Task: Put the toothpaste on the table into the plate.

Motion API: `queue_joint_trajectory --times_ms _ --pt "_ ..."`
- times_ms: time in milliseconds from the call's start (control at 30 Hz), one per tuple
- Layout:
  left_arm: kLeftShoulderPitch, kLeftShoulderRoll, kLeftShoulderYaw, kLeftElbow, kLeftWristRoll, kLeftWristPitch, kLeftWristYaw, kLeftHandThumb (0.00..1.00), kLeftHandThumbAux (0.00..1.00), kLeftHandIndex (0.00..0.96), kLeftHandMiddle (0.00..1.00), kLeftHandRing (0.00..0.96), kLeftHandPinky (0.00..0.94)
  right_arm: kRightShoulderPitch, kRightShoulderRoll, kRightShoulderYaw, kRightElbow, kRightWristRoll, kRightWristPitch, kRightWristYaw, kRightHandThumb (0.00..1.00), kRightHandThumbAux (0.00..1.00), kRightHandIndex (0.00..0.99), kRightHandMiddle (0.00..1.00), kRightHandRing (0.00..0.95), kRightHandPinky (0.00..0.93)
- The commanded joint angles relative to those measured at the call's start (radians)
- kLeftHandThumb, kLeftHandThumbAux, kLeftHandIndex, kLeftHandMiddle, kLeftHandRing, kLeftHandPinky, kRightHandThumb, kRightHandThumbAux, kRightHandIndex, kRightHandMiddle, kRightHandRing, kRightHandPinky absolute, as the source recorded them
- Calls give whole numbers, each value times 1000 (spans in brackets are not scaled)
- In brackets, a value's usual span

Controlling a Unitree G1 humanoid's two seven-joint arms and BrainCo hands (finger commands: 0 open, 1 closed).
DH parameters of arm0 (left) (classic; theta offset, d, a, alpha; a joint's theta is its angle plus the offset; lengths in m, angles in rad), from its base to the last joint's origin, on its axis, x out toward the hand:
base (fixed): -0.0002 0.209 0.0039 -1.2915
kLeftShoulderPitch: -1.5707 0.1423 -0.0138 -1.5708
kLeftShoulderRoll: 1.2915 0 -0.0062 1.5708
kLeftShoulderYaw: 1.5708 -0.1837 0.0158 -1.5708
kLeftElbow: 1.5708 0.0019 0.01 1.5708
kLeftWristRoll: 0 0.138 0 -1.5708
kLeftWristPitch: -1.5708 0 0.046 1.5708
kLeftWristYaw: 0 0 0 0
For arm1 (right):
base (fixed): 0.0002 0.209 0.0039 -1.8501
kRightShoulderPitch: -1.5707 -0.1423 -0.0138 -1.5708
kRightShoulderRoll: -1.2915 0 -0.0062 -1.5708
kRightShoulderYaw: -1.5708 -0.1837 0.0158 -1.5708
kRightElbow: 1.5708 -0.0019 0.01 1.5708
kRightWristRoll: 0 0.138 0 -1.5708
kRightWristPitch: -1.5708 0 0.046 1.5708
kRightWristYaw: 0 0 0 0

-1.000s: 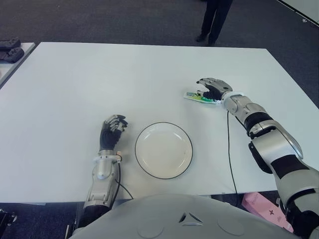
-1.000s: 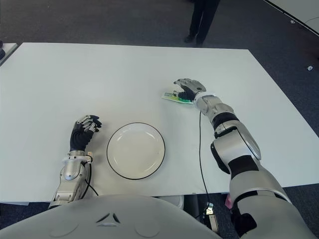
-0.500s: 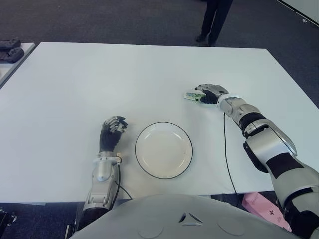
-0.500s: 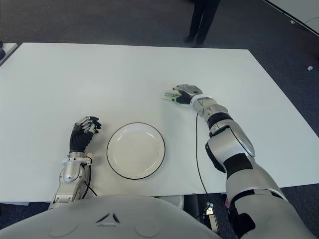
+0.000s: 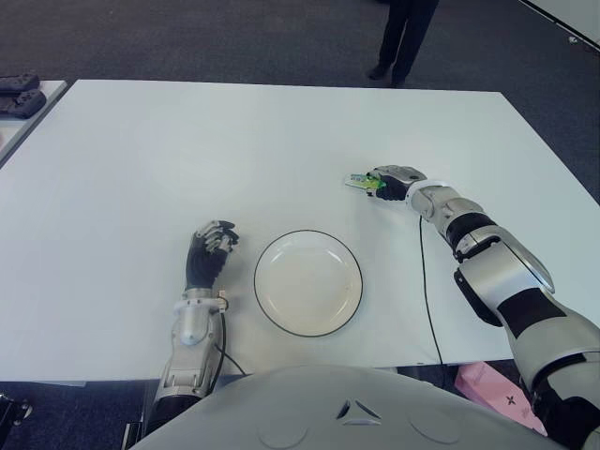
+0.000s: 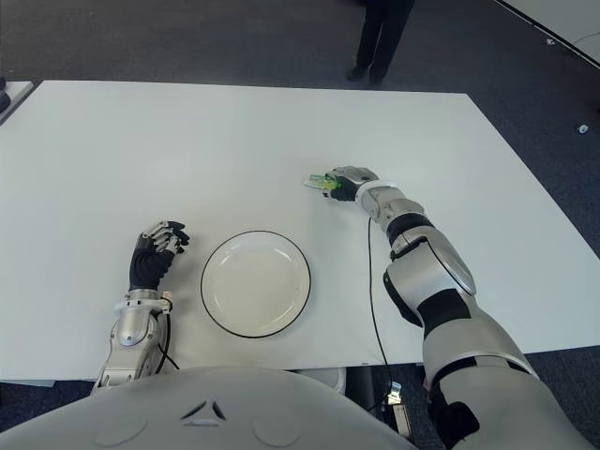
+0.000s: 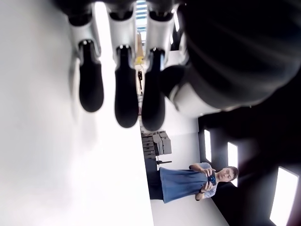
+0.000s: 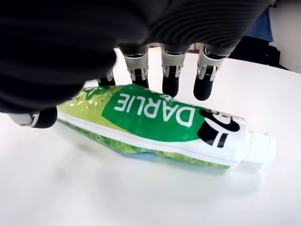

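Green-and-white Darlie toothpaste tube (image 8: 155, 126) lies under the open right robot hand (image 5: 392, 180) beyond the plate (image 5: 308, 282); left robot hand (image 5: 208, 253) curled, empty.

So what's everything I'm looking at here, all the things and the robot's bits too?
table: one, white, fills the view.
plate: one, white with dark rim, near edge of the table, empty.
toothpaste: one tube, green and white, lying on the table beyond the plate, to its right.
person: one, dark trousers, standing past the far edge.
cable: one, dark, along the right arm.
left robot hand: fingers curled, empty, left of the plate.
right robot hand: fingers over the toothpaste, not clearly closed.
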Motion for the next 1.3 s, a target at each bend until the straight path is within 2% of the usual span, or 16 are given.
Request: queue_joint_trajectory --times_ms 33,267,400,567,833,933,1100,1133,1167,1300 --pt "29 2 5 8 8 33 10 704 721 431 546 541 536 31 14 2 13 4 14 29 572 142 0 0 0 0" --pt "49 4 12 -11 9 34 15 705 720 431 543 539 541 54 28 -6 18 18 34 61 561 152 0 0 0 0" --pt "55 4 16 -16 10 33 18 705 720 432 541 539 542 88 49 -17 31 28 72 65 559 157 0 0 0 0" --pt "62 7 19 -18 5 29 18 705 720 432 543 541 545 104 56 -53 33 68 92 102 563 153 0 0 0 0" --pt "67 4 24 -29 -1 37 17 705 721 432 549 544 548 130 56 -96 32 112 95 135 575 203 0 0 0 0" --pt "67 4 25 -36 2 45 19 705 721 432 551 545 548 138 57 -94 31 110 92 133 571 232 0 0 0 0" --pt "72 6 25 -48 4 54 18 705 720 432 555 547 550 147 55 -82 29 94 81 112 538 310 4 0 8 128" --pt "72 6 25 -49 3 56 17 705 720 432 556 547 549 148 55 -82 29 95 81 110 539 329 20 8 33 164" --pt "72 6 26 -49 3 57 17 705 720 432 556 547 549 151 56 -87 29 100 81 108 546 359 48 56 100 219" --pt "72 6 28 -50 3 59 18 705 720 432 556 547 549 157 60 -107 27 119 88 109 594 408 141 184 245 325"
